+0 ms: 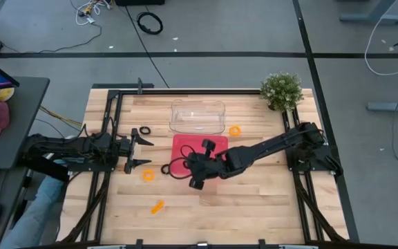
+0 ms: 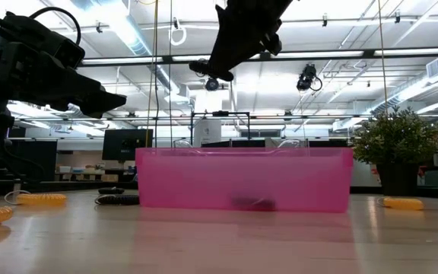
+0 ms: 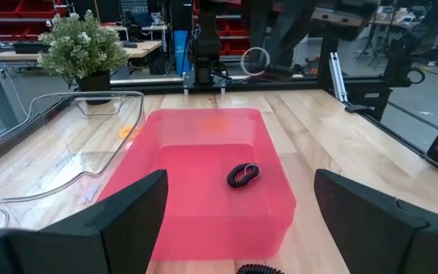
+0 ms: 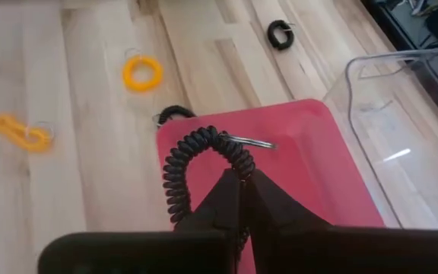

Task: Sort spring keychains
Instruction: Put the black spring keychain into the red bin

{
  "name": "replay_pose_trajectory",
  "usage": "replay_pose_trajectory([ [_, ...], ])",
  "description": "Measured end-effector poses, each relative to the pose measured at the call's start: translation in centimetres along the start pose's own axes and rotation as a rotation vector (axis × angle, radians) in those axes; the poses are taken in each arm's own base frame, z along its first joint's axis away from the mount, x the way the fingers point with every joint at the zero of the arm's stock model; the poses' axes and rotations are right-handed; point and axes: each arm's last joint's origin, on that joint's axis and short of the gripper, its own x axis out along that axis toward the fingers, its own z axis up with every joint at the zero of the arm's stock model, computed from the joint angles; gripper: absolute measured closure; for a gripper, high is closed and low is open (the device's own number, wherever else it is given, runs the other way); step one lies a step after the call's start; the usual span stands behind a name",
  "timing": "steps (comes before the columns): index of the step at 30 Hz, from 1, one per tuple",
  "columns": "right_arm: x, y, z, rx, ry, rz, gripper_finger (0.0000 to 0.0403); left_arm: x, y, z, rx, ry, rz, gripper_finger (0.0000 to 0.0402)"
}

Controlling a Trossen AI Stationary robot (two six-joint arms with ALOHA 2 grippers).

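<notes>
Right gripper (image 1: 193,164) at centre frame in the high view, reaching in from the right and poised above the left part of the pink tray (image 1: 179,145). Fingers pressed together on a black spring keychain (image 4: 204,169), its coil arching up past the fingertips in the right wrist view, a metal ring (image 4: 253,142) at its far end. Same gripper (image 2: 220,67) high in the low view, well above the tray (image 2: 243,179).

Left gripper (image 1: 141,151) left of centre in the high view, beside the tray's left edge, fingers (image 3: 105,221) spread wide (both seen at the lower corners of the left wrist view).

One black keychain (image 3: 242,175) lying on the tray floor (image 3: 196,164), right of middle in the left wrist view. Another black coil (image 1: 166,169) on the wood just off the tray's lower-left corner, touching or nearly touching its edge. A black ring (image 1: 146,131) further up and left, apart from the tray.

Orange keychains: one (image 1: 148,176) just below the left gripper, one (image 1: 157,206) lower down near the bottom of the table, one (image 1: 235,130) right of the clear bin (image 1: 197,116).

Clear bin directly above the pink tray in the high view. Small potted plant (image 1: 281,90) at the table's upper right corner.
</notes>
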Motion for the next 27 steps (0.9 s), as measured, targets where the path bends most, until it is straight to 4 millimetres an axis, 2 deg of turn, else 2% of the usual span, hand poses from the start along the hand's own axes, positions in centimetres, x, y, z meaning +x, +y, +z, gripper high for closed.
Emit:
replay_pose_trajectory([
  [9, 0.0, -0.3, -0.2, 0.019, -0.005, -0.094, 0.0394, 0.0, 0.0, 0.0, 0.000, 0.000, 0.000, 0.0065],
  [15, -1.1, -0.4, -0.1, 0.023, -0.048, -0.112, 0.0394, 0.0, 0.0, 0.0, 0.000, 0.000, 0.000, 0.0065],
  [19, -1.5, -1.2, -1.7, 0.054, -0.099, -0.088, 0.0394, 0.0, 0.0, 0.0, 0.000, 0.000, 0.000, 0.0065],
  [24, -2.0, -3.2, -3.8, 0.166, -0.252, 0.042, 0.0394, 0.0, 0.0, 0.0, 0.000, -0.001, 0.000, 0.0065],
  [27, -2.4, -4.2, -5.1, 0.202, -0.289, 0.061, 0.0394, 0.0, 0.0, 0.0, 0.000, 0.000, 0.000, 0.0065],
])
